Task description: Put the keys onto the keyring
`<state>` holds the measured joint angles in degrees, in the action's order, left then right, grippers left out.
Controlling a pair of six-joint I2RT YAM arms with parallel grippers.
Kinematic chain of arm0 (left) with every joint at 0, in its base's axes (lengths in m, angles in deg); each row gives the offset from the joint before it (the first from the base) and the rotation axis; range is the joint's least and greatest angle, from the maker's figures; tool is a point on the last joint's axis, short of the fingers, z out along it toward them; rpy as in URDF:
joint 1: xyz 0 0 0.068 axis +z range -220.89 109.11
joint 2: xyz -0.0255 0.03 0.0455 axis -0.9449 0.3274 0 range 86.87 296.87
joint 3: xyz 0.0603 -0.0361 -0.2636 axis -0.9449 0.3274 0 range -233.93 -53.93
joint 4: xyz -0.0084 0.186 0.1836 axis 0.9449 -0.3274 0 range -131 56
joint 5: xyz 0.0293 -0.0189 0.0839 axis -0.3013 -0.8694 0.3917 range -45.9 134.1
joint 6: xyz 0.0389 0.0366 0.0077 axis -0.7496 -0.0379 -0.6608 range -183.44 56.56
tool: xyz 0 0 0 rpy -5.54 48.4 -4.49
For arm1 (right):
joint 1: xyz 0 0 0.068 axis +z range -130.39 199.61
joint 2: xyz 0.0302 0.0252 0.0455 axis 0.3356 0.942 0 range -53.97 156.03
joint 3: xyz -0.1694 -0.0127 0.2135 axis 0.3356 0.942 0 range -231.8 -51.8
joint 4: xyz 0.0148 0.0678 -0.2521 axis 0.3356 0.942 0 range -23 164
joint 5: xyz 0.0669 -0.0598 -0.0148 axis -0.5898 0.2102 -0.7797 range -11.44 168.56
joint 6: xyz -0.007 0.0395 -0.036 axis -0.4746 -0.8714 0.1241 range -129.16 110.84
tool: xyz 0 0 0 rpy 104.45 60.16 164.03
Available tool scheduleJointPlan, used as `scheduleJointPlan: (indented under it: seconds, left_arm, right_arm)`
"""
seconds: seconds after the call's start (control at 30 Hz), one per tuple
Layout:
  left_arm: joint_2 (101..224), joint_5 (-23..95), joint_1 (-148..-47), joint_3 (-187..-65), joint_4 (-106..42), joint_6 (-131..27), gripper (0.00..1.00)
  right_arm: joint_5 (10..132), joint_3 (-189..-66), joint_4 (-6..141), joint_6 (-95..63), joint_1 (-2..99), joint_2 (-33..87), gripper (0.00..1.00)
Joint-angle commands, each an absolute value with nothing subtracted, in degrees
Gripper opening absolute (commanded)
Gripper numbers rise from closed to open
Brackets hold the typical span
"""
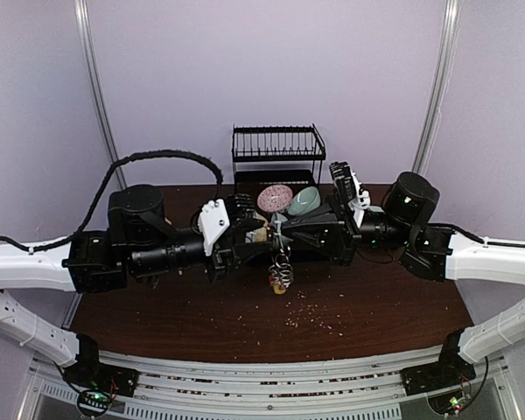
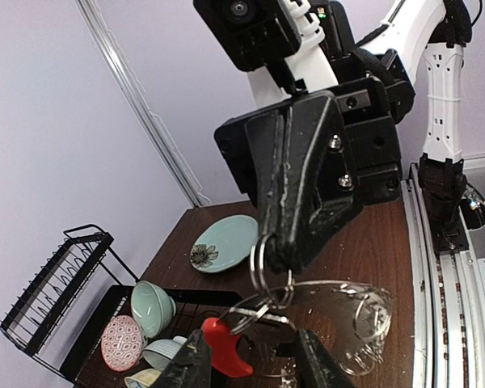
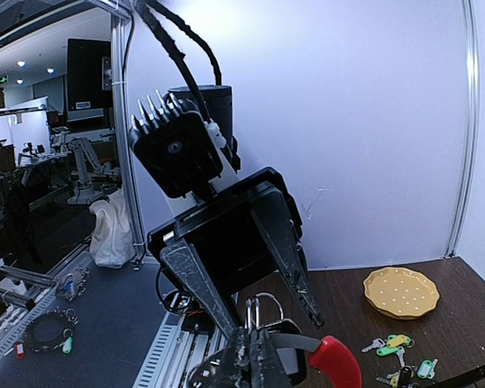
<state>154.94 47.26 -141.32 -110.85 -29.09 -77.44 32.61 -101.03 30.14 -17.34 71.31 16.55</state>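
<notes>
Keyring [image 2: 225, 346] hangs pinched only by the right gripper [image 2: 279, 255]; the left gripper [image 2: 253, 361] stands spread, so a nudge could shake it loose.

The dark wooden table [image 1: 385, 306] carries a black dish rack [image 1: 277, 153], a yellow plate [image 3: 402, 293] and loose tagged keys [image 3: 398, 346].

even bright light; wrist views edge-warped, slightly soft

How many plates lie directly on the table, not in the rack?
2: a teal flowered plate beside the rack, and a yellow plate near the loose keys. Others may be hidden.
</notes>
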Motion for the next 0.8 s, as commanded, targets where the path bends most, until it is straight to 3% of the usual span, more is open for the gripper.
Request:
scheduleJointPlan:
  seconds: [0.0, 0.1, 0.2, 0.43, 0.67, 0.77]
  left_arm:
    - [156.11, 45.37, -140.85, -110.04, -22.25, -76.46, 0.39]
    - [157.32, 46.71, -140.91, -110.36, -21.63, -75.96, 0.38]
    - [157.27, 48.21, -140.85, -109.9, -19.38, -75.36, 0.29]
    - [157.38, 47.39, -140.93, -109.55, -18.73, -75.13, 0.28]
    - [156.93, 49.22, -140.94, -109.03, -19.14, -74.59, 0.01]
    - [157.31, 49.99, -140.89, -108.96, -19.35, -73.91, 0.0]
  right_arm:
    - [31.7, -101.27, 26.76, -18.32, 71.63, 16.52, 0.0]
    - [31.72, -101.28, 26.51, -18.63, 71.7, 16.52, 0.0]
    - [31.74, -101.21, 26.44, -18.8, 71.82, 16.6, 0.0]
    - [32.91, -100.92, 26.44, -18.69, 71.85, 16.09, 0.0]
    - [34.98, -100.52, 26.5, -19.12, 71.82, 15.9, 0.0]
    - [37.77, -99.91, 24.5, -20.56, 71.82, 15.9, 0.0]
